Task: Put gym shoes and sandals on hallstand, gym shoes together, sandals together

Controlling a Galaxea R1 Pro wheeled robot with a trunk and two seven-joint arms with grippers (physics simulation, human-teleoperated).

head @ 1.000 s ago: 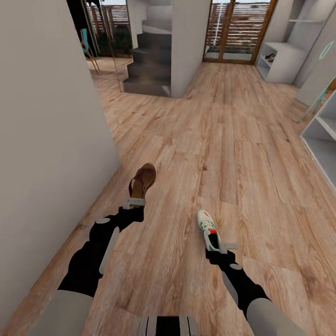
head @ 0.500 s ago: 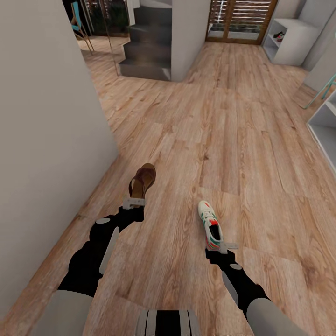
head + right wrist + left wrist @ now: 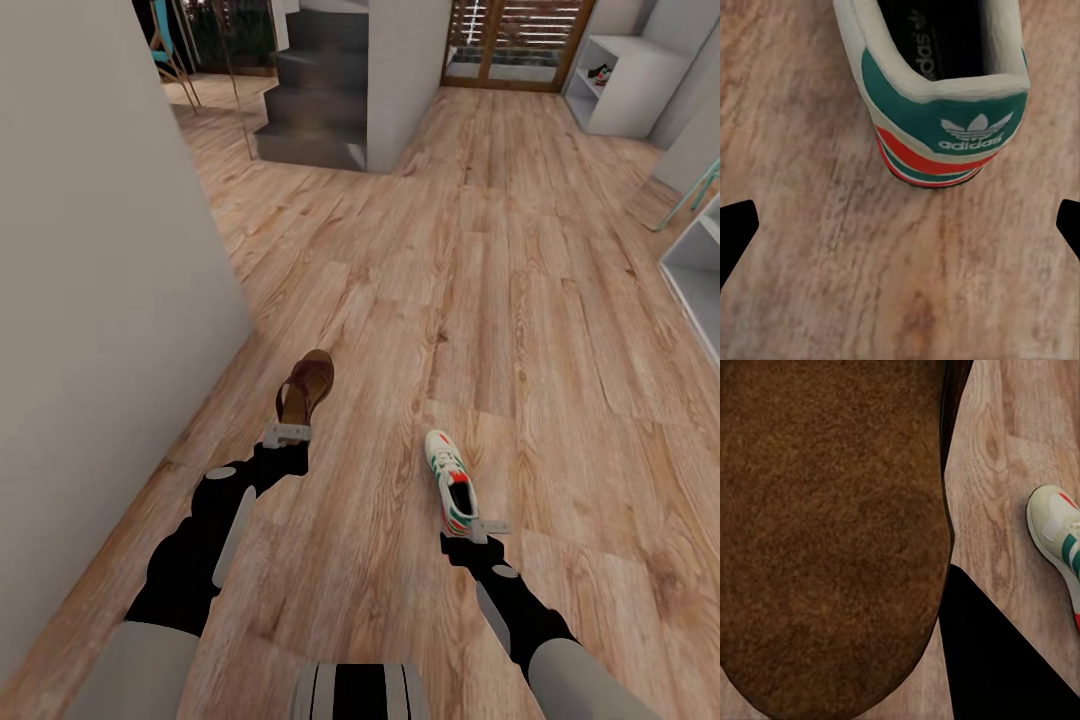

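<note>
Head view: high, facing forward and down the corridor floor [image 3: 520, 300]. Wrist views: close on sandal [image 3: 832, 532] and gym shoe [image 3: 945, 90], both shared with head view.

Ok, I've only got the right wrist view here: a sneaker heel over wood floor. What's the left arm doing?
Observer: The left gripper carries a brown sandal, with the heel end at the gripper and the toe pointing away.
Operator: Any rack in sight?
Observer: A white shelf unit stands far ahead on the right, beside a slatted door. Something small sits on its shelf, but it's too small to identify.
Operator: Where's my sneaker relative to the sandal?
Observer: In the head view the sneaker sits at the right gripper, to the right of the sandal, and both toes point forward.
</note>
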